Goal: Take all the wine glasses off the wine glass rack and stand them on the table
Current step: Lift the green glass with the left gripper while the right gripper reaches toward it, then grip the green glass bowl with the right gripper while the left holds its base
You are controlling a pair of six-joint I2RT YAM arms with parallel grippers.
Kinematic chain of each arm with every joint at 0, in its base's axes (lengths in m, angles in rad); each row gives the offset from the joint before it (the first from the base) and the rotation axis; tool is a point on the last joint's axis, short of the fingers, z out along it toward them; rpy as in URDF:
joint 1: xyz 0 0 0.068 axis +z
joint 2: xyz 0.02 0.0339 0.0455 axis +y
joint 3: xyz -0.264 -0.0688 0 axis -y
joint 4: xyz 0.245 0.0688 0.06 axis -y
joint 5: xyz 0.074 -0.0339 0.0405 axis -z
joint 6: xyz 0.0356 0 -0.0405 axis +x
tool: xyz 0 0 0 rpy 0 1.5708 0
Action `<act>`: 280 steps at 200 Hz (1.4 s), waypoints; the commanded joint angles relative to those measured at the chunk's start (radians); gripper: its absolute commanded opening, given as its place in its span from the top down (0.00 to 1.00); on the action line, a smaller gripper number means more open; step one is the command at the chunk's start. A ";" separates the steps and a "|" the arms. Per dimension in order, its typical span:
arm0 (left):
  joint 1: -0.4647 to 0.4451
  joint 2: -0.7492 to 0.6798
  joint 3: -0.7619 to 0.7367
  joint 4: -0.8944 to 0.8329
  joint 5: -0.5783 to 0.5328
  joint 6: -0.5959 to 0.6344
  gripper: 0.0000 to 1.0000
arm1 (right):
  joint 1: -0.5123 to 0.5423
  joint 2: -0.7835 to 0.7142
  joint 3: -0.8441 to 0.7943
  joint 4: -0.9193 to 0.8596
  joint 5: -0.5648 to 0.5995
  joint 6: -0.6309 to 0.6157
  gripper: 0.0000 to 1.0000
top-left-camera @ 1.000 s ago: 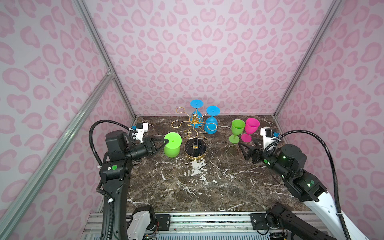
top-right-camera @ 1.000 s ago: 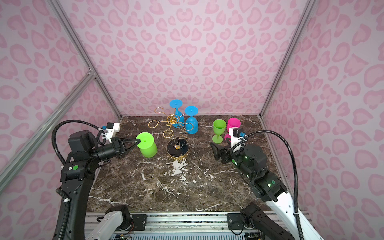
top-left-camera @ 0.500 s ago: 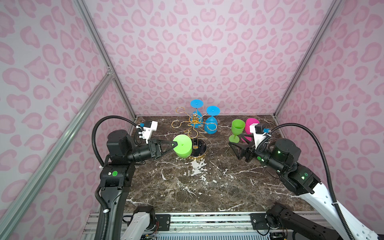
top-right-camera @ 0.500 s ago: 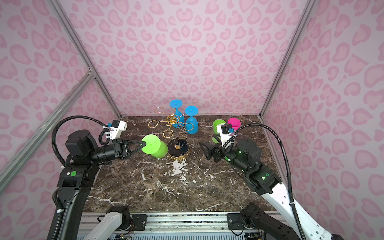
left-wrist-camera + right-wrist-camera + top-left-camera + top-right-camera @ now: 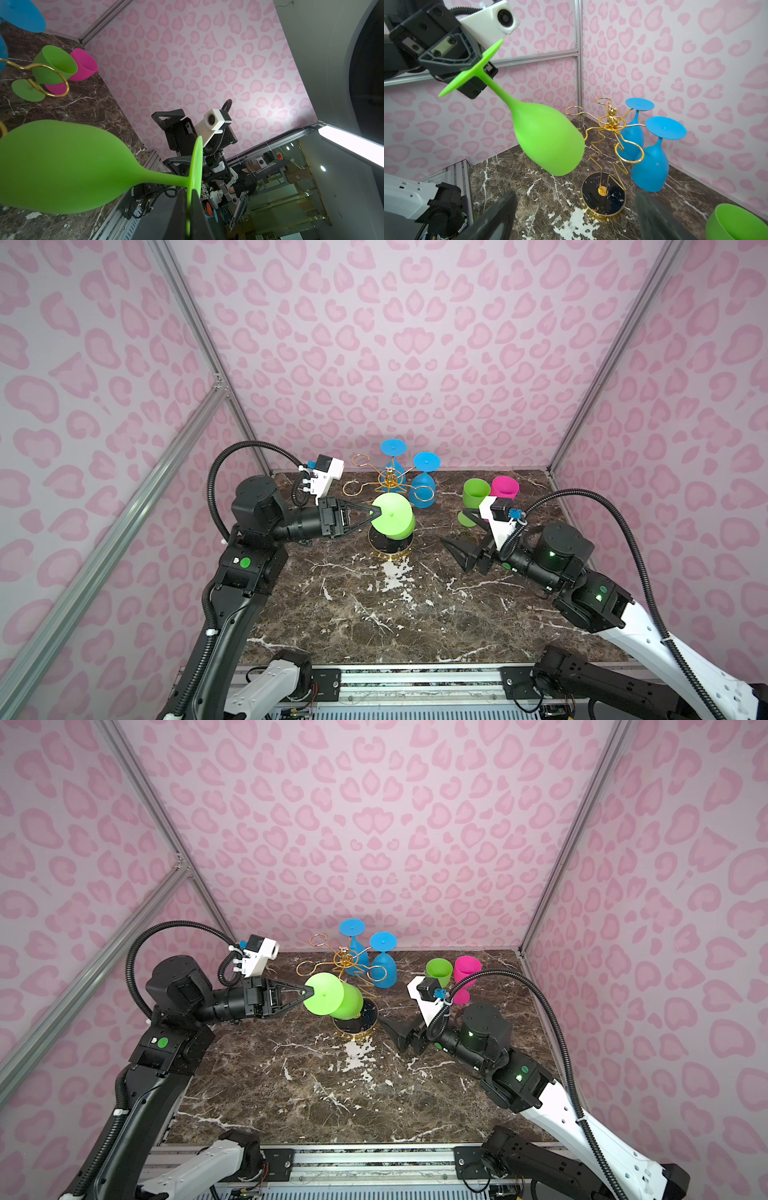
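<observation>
My left gripper is shut on the round foot of a green wine glass and holds it in the air, tilted with the bowl low. The glass hangs clear of the wire arms, in front of the gold wine glass rack and above its black base. In the left wrist view the foot sits edge-on between the closed fingers. My right gripper is open and empty, high over the table to the right of the base. Its fingers point at the glass and the rack.
Two blue glasses hang upside down on the rack's far arms. A green glass and a pink glass stand upright at the back right, just behind my right wrist. Pink walls enclose the marble table.
My left gripper has carried the green glass to the right, from left of the rack to over its base. My right arm has swung left toward the rack, away from the standing glasses.
</observation>
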 commanded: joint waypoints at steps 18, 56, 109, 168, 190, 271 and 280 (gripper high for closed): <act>-0.036 0.059 0.065 0.077 -0.013 -0.025 0.96 | 0.051 0.013 -0.017 0.142 0.025 -0.150 0.06; -0.052 0.112 0.106 0.095 -0.008 -0.048 0.96 | 0.055 0.082 0.028 0.170 0.034 -0.226 0.05; -0.054 0.154 0.138 0.136 0.000 -0.083 0.96 | 0.053 0.177 0.047 0.265 0.028 -0.257 0.04; -0.054 0.178 0.128 0.226 0.017 -0.153 0.96 | 0.046 0.250 0.020 0.444 0.121 -0.264 0.04; -0.054 0.186 0.137 0.231 0.021 -0.161 0.96 | 0.037 0.298 0.029 0.482 0.118 -0.261 0.04; -0.055 0.178 0.136 0.249 0.036 -0.193 0.96 | 0.015 0.382 0.048 0.568 0.100 -0.218 0.08; -0.055 0.179 0.138 0.252 0.036 -0.196 0.96 | 0.015 0.385 0.050 0.568 0.100 -0.218 0.08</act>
